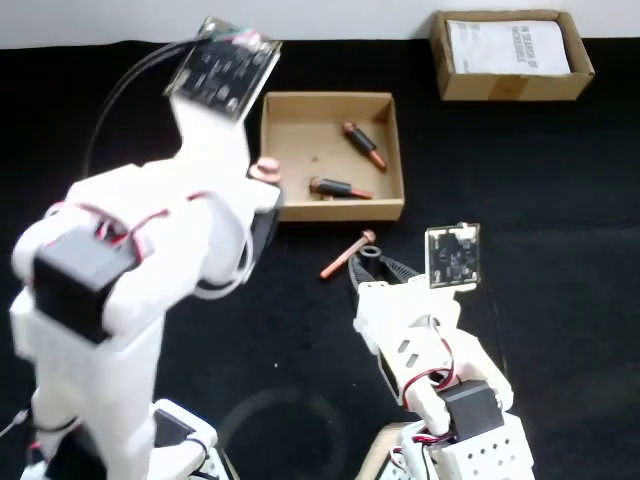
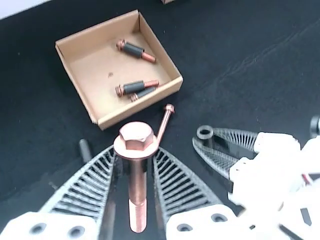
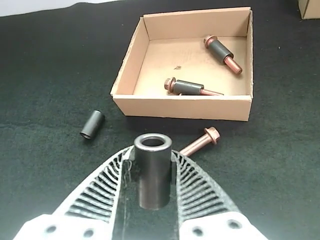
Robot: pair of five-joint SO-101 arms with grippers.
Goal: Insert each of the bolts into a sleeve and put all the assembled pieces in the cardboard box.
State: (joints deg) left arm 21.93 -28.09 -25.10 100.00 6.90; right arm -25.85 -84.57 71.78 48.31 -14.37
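Left wrist view: your left hand (image 2: pixel 135 152) clamped on bolt (image 2: pixel 136 195), right hand (image 3: pixel 152 154) clamped on sleeve (image 3: pixel 152 182), both over desk (image 3: pixel 50 60) near cardboard box (image 3: pixel 180 106). Insertion step, I judge; next, line bolt tip with bore.

On my feed, a table covered in matte black felt-like cloth (image 1: pixel 570 260) runs back to a plain white strip (image 1: pixel 330 18), probably a wall. At its far edge sits a shallow brown cardboard tray (image 1: pixel 510 88) holding a white printed sheet (image 1: pixel 510 45).
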